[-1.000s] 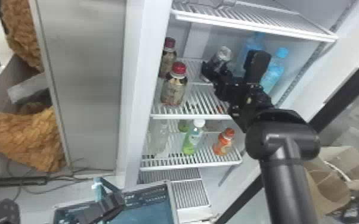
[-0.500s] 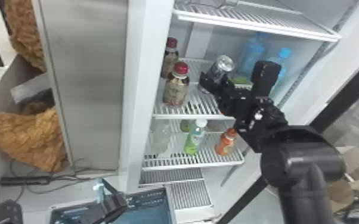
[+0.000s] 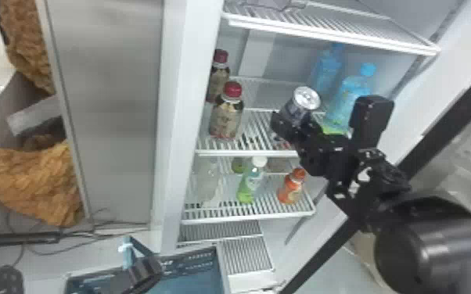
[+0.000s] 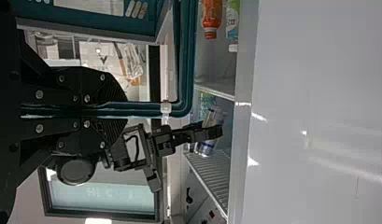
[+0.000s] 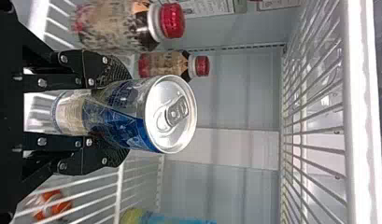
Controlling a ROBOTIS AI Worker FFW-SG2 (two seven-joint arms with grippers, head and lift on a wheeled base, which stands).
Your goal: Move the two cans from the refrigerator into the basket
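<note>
My right gripper (image 3: 291, 125) is inside the refrigerator in the head view, shut on a silver-topped can (image 3: 305, 98) held above the middle shelf. The right wrist view has the can (image 5: 123, 114) between both fingers of this gripper (image 5: 111, 112), its lid facing away from the wrist. At the lower left of the head view, my left gripper (image 3: 141, 269) is at the raised handle of the blue basket (image 3: 191, 279). In the left wrist view the left gripper (image 4: 116, 110) is shut on that teal handle (image 4: 146, 108).
Red-capped bottles (image 3: 227, 113) stand left of the can, blue bottles (image 3: 350, 94) behind and right of it. An upper wire shelf (image 3: 324, 31) hangs overhead. Green (image 3: 251, 180) and orange (image 3: 291, 187) bottles stand below. The refrigerator's left wall edge (image 3: 176, 117) separates off a metal panel.
The right gripper and its can have shifted down and right in the head view, closer to the camera, with more of the can's lid exposed. The left gripper stays at the basket handle.
</note>
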